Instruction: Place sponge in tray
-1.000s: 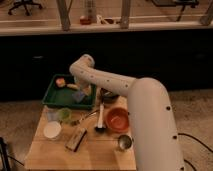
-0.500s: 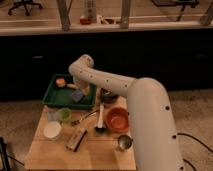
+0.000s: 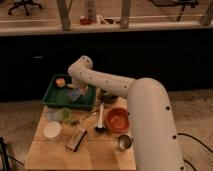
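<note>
The dark green tray (image 3: 52, 98) stands at the table's back left. The blue-grey sponge (image 3: 74, 95) lies inside it, near its right half. My arm reaches from the lower right up over the table and bends down into the tray. My gripper (image 3: 82, 90) is low over the tray, right beside or on the sponge. I cannot tell whether it holds the sponge. A small orange lump (image 3: 60, 82) lies in the tray's far left corner.
On the wooden table (image 3: 100, 155) stand a round orange bowl (image 3: 118, 119), a green cup (image 3: 64, 114), a white cup (image 3: 52, 130), a metal cup (image 3: 123, 142), a brush (image 3: 76, 139) and a ladle (image 3: 100, 120). A dark bowl (image 3: 109, 96) sits behind the arm.
</note>
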Motion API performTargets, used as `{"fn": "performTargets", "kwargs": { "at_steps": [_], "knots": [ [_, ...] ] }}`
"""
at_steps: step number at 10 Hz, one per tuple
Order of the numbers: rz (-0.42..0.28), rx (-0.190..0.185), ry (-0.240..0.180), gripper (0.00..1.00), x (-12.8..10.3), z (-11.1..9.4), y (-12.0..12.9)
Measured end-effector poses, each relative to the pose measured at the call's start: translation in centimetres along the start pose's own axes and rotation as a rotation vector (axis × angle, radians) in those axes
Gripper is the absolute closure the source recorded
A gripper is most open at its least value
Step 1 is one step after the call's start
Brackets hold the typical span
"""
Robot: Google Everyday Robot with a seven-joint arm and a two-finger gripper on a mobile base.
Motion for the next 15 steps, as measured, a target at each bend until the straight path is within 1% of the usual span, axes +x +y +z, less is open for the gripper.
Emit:
{"fn": "performTargets", "kwargs": {
  "at_steps": [3,5,6,7,8,10,11,13,15],
  "knots": [
    [0.003,0.015,0.014,0.2,-0.4,-0.4,-0.6],
    [0.031,0.024,0.031,0.2,-0.4,-1.7,-1.3],
    [0.053,0.016,0.037,0.2,-0.3,-2.2,-1.3],
    [0.09,0.003,0.039,0.2,-0.1,-2.6,-1.3],
    [0.111,-0.005,0.037,0.2,-0.1,-2.9,-1.2],
    [0.159,-0.022,0.036,0.2,0.2,-3.8,-0.8],
    [0.179,-0.025,0.036,0.2,0.3,-4.3,-0.6],
    [0.206,-0.024,0.04,0.2,0.7,-5.1,0.2],
    [0.233,-0.01,0.046,0.2,1.1,-6.0,1.2]
  ]
}}
